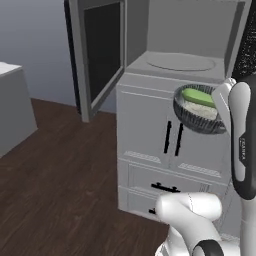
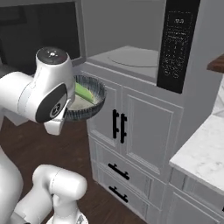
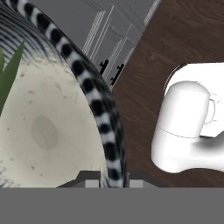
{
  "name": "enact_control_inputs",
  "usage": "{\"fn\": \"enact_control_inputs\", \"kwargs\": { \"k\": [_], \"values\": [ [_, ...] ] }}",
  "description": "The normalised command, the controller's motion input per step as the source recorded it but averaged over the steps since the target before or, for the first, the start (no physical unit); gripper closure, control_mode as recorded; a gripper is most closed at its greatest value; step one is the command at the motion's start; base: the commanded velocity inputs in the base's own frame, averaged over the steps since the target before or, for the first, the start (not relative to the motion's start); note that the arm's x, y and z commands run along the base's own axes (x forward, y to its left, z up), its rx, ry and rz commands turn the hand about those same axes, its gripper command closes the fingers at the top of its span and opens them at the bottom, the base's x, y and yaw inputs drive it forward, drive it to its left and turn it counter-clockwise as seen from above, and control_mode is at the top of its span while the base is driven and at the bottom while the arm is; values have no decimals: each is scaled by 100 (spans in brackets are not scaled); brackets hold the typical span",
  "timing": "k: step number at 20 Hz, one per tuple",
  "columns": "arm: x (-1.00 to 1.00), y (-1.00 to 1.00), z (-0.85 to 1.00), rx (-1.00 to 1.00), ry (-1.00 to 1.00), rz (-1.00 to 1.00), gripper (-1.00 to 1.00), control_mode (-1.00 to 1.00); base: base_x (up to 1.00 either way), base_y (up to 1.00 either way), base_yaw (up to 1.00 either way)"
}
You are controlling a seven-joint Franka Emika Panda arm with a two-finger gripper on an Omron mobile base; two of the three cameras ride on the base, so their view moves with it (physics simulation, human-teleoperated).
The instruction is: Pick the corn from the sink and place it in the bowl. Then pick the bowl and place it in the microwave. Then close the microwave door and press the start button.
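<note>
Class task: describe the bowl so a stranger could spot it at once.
Find the open microwave above the grey cabinets. Just below its opening, the gripper holds the bowl in mid-air: dark striped rim, pale inside, green corn lying in it.

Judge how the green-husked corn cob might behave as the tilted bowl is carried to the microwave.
The green-husked corn cob lies loose in the tilted, shallow, dark speckled bowl, so it may slide or roll toward the lower rim. The claw pinches only one rim, so the bowl could probably tip further. The cob looks stiff and light.
</note>
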Motion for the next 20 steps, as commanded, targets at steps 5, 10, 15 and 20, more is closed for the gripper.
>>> {"fn": "enact_control_inputs", "kwargs": {
  "k": [5, 10, 15, 20],
  "values": [
    [0, 0, 0, 0, 0, 0, 100, 100, 71, -2, 31],
    [0, 0, 0, 0, 0, 0, 100, 100, 20, -31, 37],
    [0, 0, 0, 0, 0, 0, 100, 100, 42, -13, 27],
    [0, 0, 0, 0, 0, 0, 100, 100, 57, -19, 10]
  ]
}}
